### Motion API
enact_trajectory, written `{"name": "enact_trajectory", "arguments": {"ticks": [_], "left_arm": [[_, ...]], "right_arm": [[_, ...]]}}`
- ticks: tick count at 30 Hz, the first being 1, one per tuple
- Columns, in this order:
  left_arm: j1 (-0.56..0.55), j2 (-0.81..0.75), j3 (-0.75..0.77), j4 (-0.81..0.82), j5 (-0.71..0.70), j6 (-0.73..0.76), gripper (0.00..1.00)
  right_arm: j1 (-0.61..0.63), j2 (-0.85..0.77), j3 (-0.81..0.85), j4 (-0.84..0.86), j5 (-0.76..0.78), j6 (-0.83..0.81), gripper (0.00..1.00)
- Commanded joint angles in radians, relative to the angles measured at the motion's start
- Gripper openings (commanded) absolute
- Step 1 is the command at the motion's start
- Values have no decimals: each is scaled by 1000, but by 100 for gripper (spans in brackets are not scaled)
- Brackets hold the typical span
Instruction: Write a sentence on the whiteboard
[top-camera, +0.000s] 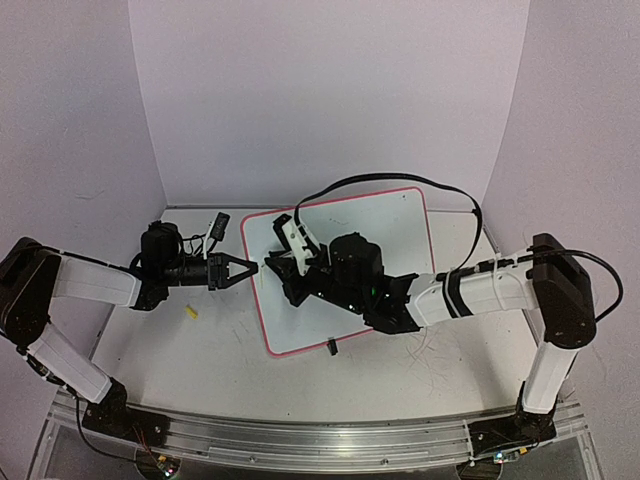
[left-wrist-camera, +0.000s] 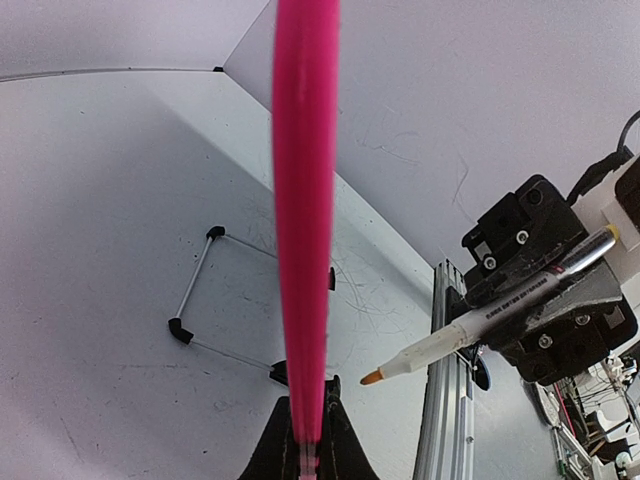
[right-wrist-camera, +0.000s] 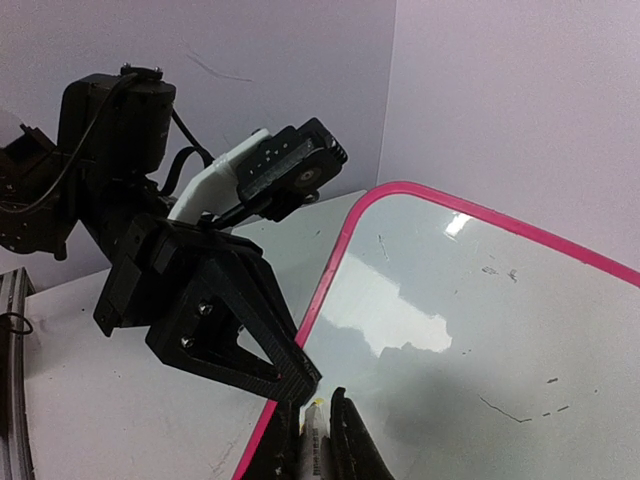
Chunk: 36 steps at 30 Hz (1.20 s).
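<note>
Left wrist view: your left gripper (left-wrist-camera: 305, 445) is clamped on the whiteboard (left-wrist-camera: 303, 200) by its smooth pink rim; your right gripper (left-wrist-camera: 560, 295) squeezes a slim white marker (left-wrist-camera: 480, 328), orange-tipped, its black barrel print too small to read; the glossy whiteboard stands propped up on the table (top-camera: 210, 345), between your arms.

Surface: white tabletop (top-camera: 200, 360), scuffed, metal rail (top-camera: 300, 440) along its 6 o'clock edge.
Marks: faint grey scribbles (top-camera: 435, 365) on the tabletop toward 4 o'clock, more thin ones near centre.
Main item: whiteboard (top-camera: 385, 225), glossy, pink-red rim, at centre reaching toward 1 o'clock, turned askew to the table edges.
Support: thin wire stand (left-wrist-camera: 195, 290) with black ends under the board; one black foot (top-camera: 330, 347) shows at the board's 6 o'clock edge.
Loose, 9 o'clock: small yellow piece (top-camera: 190, 312), apart from the board.
Loose, 2 o'clock: small black object (top-camera: 218, 224) near the far edge, too small to identify.
</note>
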Motion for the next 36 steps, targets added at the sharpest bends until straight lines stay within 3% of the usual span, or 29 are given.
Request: {"name": "enact_trajectory", "arguments": {"ticks": [1,36], "left_arm": [[-10,4,35,-6,-12,44,0],[-10,-2,36,-11,-11,46,0]], "right_arm": [[-2,12,45,32,16,-9,0],[-5,71,79,13,84,0,0]]}}
